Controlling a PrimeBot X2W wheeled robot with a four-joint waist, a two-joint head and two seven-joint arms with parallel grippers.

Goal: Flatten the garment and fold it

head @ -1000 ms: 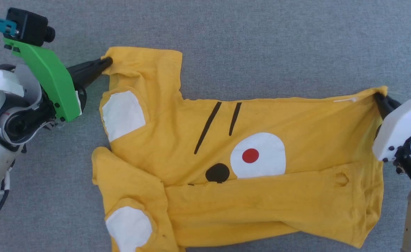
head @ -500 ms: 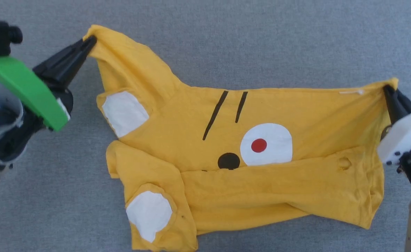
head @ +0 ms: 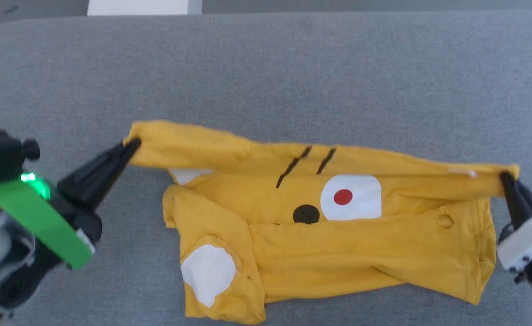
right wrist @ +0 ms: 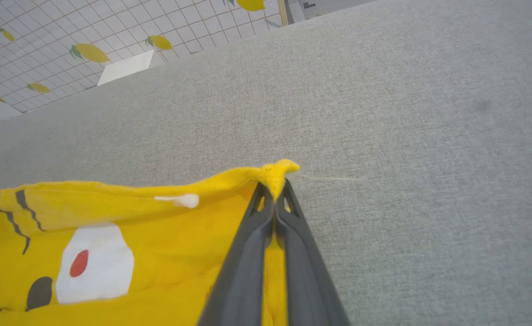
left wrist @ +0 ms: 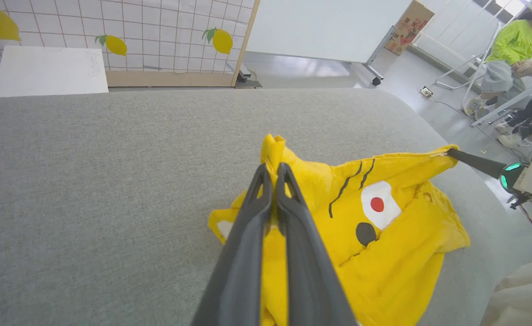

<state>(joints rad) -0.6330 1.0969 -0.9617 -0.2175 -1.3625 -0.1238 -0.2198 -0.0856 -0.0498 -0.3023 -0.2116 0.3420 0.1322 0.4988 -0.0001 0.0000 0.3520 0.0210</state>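
Over the surface [head: 266,68], my left jaws and right jaws pinch corners of the garment [head: 338,253], maybe a sleeve tip; it's soft, light, floppy.

Test lab or studio, lemon-print tiled backdrop [left wrist: 112,36], wheeled whiteboard [left wrist: 325,27], cardboard box [left wrist: 413,25] on floor

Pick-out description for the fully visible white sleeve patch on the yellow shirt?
On the grey padded surface lies the yellow T-shirt. In the head view, its lower left corner is the sleeve nearest the robot, bearing the white patch. It is plain, unlike the white oval mid-shirt with its red dot, and the other sleeve's patch is mostly tucked under a fold.
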